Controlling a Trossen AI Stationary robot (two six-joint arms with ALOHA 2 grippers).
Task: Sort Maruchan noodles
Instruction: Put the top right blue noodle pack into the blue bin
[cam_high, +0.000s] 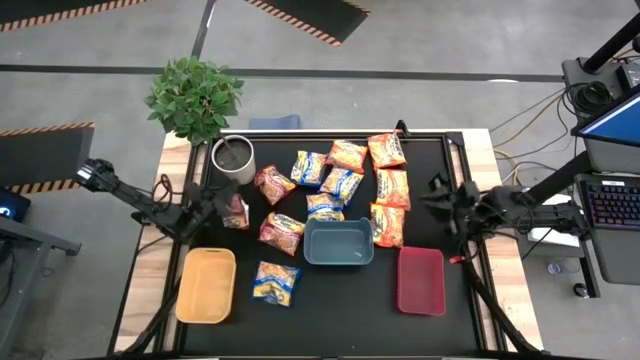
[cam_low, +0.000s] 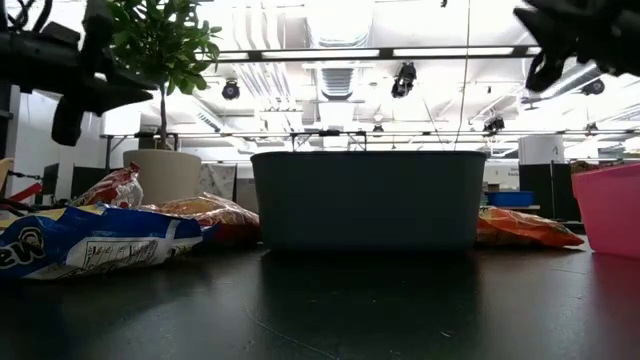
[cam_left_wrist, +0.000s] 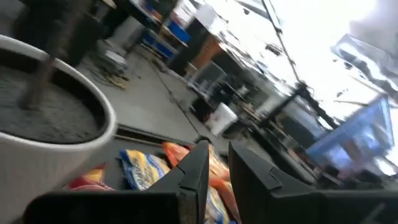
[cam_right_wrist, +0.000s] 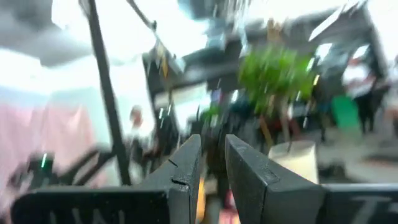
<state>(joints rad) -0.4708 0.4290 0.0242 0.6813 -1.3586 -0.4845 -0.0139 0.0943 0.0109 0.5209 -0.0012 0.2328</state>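
Note:
The Maruchan noodles lie flat and scattered on the black table (cam_high: 320, 320). Blue-and-yellow packets (cam_high: 341, 184) are in the middle, with one more (cam_high: 277, 282) near the front. Orange packets (cam_high: 393, 187) lie toward the right, red ones (cam_high: 282, 232) toward the left. My left gripper (cam_high: 220, 206) hovers at the table's left side beside a red packet (cam_high: 236, 212), raised and level, fingers nearly together (cam_left_wrist: 217, 149) with nothing between them. My right gripper (cam_high: 438, 195) hovers at the right side, tipped upward, fingers likewise nearly together (cam_right_wrist: 212, 140) with nothing between them.
Three trays stand near the front: yellow (cam_high: 205, 285), blue (cam_high: 338, 242) and red (cam_high: 421, 280). A white pot (cam_high: 232, 160) holding a plant (cam_high: 195, 95) stands at the far left, close to my left gripper. Bare table lies along the near edge.

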